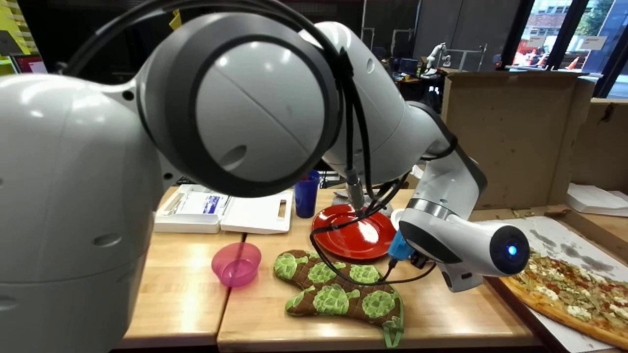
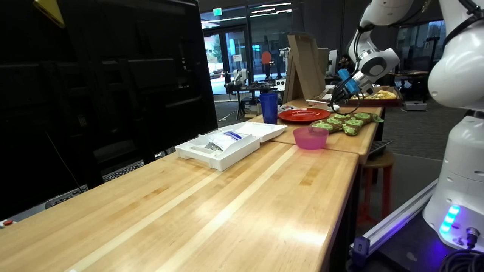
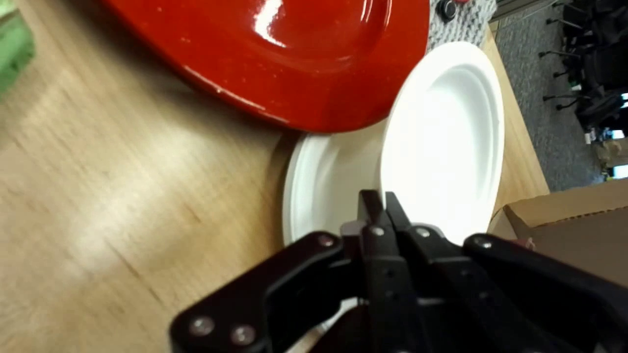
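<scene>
**Tilted white plate [image 3: 444,142] pinched in my hand [image 3: 382,200] beside the red plate [image 3: 314,63]**

The wooden counter [image 2: 227,219] is the biggest thing on my screens. My arm [image 1: 260,113] hangs over it, wrist near the red plate. To the right of the red plate in an exterior view, well apart from it, a cardboard pizza box [image 1: 515,142] stands with its lid raised and a pizza [image 1: 579,294] lying inside. To the left of the red plate, from that same viewpoint, I have a white case [image 1: 255,215] unfolded flat. An oven mitt [image 1: 338,299], brown with green artichokes, lies just in front of the red plate.

My wrist view shows the plate I've got: it leans steeply, nearly on edge, just beside the red plate and on its pizza-box side. A lower white plate [image 3: 333,181] rests on the counter there, partly hidden behind the red plate's rim; I can't tell whether the two white ones touch.

A translucent pink bowl [image 1: 236,267] sits left of the red plate, near the mitt. A blue cup [image 1: 305,198] stands upright between the red plate and the case.

Down at the finest detail, the fingers [image 3: 370,203] stand almost together, with only the thin white rim between their tips.
</scene>
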{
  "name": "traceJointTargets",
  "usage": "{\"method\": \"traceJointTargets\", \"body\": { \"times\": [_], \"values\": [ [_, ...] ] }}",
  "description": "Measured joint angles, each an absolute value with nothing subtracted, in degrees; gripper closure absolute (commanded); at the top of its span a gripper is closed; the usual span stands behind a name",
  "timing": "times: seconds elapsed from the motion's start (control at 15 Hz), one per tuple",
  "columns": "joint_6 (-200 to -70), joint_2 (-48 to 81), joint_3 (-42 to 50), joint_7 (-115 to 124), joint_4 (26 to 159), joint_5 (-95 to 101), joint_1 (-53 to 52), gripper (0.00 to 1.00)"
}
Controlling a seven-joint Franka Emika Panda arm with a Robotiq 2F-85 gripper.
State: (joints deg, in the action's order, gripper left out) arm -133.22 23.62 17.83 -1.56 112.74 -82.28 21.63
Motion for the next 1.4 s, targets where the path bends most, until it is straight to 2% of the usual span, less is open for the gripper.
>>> {"method": "traceJointTargets", "body": {
  "times": [0.6, 0.67, 0.73, 0.87, 1.4],
  "values": [
    [-133.6, 25.4, 18.3, -1.2, 112.0, -82.3, 23.3, 0.99],
    [-133.6, 25.4, 18.3, -1.2, 111.9, -82.3, 23.4, 0.72],
    [-133.6, 25.4, 18.3, -1.2, 111.9, -82.3, 23.5, 0.71],
    [-133.6, 25.4, 18.3, -1.2, 111.9, -82.3, 23.7, 0.62],
    [-133.6, 25.4, 18.3, -1.2, 111.5, -82.4, 24.4, 0.09]
  ]
}}
